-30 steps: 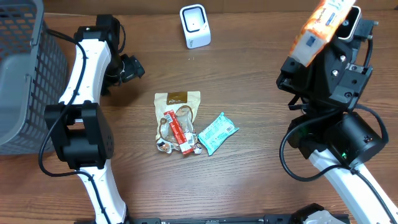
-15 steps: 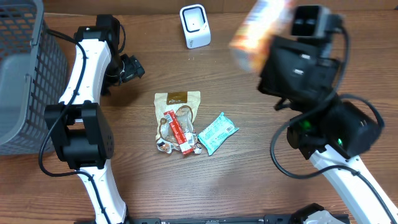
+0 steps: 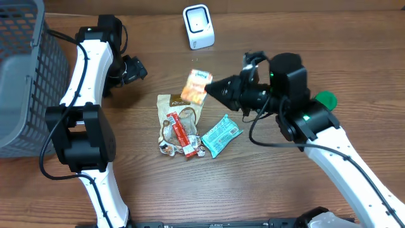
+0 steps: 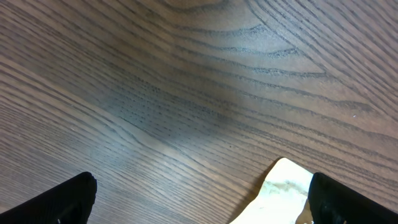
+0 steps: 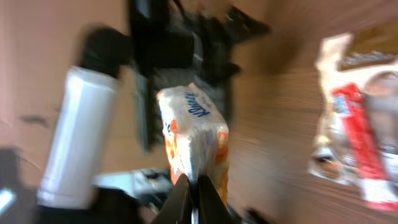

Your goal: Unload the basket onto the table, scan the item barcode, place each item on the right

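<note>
The left gripper (image 3: 134,69) is hovering with its jaws spread wide, gripping nothing. The orange-and-white snack packet (image 3: 197,86) is hanging near the white barcode scanner (image 3: 198,26), its edge sitting pinched between the right gripper's (image 3: 209,89) closed jaws.

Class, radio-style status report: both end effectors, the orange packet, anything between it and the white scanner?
Left end effector open, empty. Right end effector shut on orange packet. Packet short of white scanner; nothing between them.

Left gripper (image 3: 134,68) hangs with jaws wide apart; right gripper (image 3: 214,88) points leftward, jaws pinched tight.
</note>
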You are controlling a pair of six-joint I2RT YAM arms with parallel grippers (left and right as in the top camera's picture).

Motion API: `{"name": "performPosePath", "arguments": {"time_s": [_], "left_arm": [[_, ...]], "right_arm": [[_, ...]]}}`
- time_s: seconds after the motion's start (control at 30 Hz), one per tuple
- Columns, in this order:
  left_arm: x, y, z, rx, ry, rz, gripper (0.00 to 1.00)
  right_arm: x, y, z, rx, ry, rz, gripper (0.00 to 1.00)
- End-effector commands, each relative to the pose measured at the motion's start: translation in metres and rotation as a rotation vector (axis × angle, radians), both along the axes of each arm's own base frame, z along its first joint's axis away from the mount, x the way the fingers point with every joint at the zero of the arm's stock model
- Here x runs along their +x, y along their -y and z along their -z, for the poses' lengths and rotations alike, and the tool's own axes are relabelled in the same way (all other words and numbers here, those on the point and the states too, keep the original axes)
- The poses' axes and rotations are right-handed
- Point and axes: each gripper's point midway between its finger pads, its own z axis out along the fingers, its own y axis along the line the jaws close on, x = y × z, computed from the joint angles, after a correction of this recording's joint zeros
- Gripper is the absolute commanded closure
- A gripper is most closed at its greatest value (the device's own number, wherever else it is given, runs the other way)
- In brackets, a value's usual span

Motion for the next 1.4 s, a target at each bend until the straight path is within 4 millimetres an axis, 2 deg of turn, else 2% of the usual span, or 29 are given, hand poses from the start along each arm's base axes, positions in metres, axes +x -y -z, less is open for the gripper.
{"name": "performPosePath", "arguments": {"time_s": [0.0, 0.17, 0.43, 0.6, 0.8, 0.87, 1.03, 1.2, 1.27, 1.37], "left_arm": [[0.004, 0.001, -0.011, 0.011, 0.031, 0.018, 0.0], [0.004, 0.001, -0.011, 0.011, 0.03, 0.018, 0.0], [0.004, 0.001, -0.011, 0.011, 0.03, 0.018, 0.0], [0.004, 0.001, -0.011, 0.011, 0.031, 0.018, 0.0], [0.004, 0.001, -0.011, 0.011, 0.03, 0.018, 0.0], [0.004, 0.001, -0.011, 0.011, 0.031, 0.018, 0.0], [0.004, 0.001, -0.011, 0.011, 0.031, 0.018, 0.0], [0.004, 0.001, -0.011, 0.011, 0.031, 0.018, 0.0], [0.004, 0.001, -0.011, 0.011, 0.031, 0.018, 0.0], [0.004, 0.001, -0.011, 0.011, 0.031, 0.018, 0.0]], "right_arm": [[-0.029, -0.014, -0.011, 0.016, 0.255, -0.285, 0.96], [-0.065, -0.014, -0.049, 0.188, 0.336, -0.5, 0.96], [-0.107, 0.011, -0.09, 0.316, 0.296, -0.643, 0.96], [-0.135, 0.027, -0.122, 0.33, 0.292, -0.63, 0.96], [-0.166, 0.053, -0.168, 0.332, 0.424, -0.557, 0.96], [-0.182, 0.062, -0.192, 0.344, 0.488, -0.51, 0.96], [-0.207, 0.07, -0.224, 0.387, 0.605, -0.465, 0.96], [-0.211, 0.071, -0.229, 0.39, 0.66, -0.469, 0.96], [-0.207, 0.07, -0.228, 0.378, 0.717, -0.472, 0.96], [-0.191, 0.066, -0.219, 0.332, 0.861, -0.479, 0.96]]}}
